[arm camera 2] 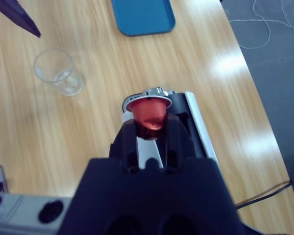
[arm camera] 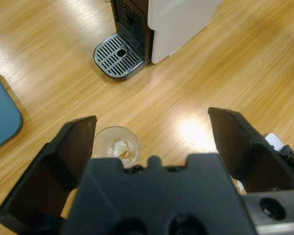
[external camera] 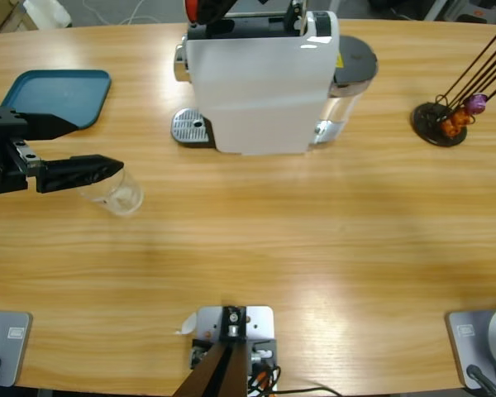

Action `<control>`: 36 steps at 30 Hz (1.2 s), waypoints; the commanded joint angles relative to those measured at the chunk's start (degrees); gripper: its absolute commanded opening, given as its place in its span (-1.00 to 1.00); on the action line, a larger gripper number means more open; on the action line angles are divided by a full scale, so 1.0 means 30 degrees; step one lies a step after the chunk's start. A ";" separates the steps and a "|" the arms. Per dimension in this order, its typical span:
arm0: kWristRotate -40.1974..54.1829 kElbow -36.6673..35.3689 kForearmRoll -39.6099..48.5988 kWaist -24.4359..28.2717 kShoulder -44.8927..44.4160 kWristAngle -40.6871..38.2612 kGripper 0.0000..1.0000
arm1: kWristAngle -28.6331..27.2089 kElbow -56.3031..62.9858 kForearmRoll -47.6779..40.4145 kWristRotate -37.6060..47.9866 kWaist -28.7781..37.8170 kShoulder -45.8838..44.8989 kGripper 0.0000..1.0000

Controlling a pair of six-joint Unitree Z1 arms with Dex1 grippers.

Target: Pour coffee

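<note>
I'm looking at the long wooden table. On it stand the white coffee machine with its drip grate, a teal tray at the left, a clear glass tumbler, and a black capsule stand at the right.

A: How is the scene lit?

B: Brightly and evenly from overhead. Pale glare patches sit on the wooden table, with another glare spot in the left wrist view.

A: Any shadows or blur?

B: Soft shadows lie beside the white coffee machine. The nearest gripper bodies look slightly soft.
</note>
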 commanded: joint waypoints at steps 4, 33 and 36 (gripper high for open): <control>-0.0202 0.1425 -0.0113 -0.0114 -0.0761 0.0307 0.97 | 0.0253 0.0167 -0.0166 -0.0216 -0.1345 0.1532 -0.97; -0.0349 0.1794 -0.0435 -0.0084 -0.0902 0.0424 0.97 | -0.0105 0.0279 0.0186 0.0663 -0.0759 0.1573 0.69; -0.0349 0.1876 -0.0435 -0.0084 -0.1060 0.0418 0.97 | -0.0480 0.0273 0.0186 0.0722 -0.0642 0.1198 0.82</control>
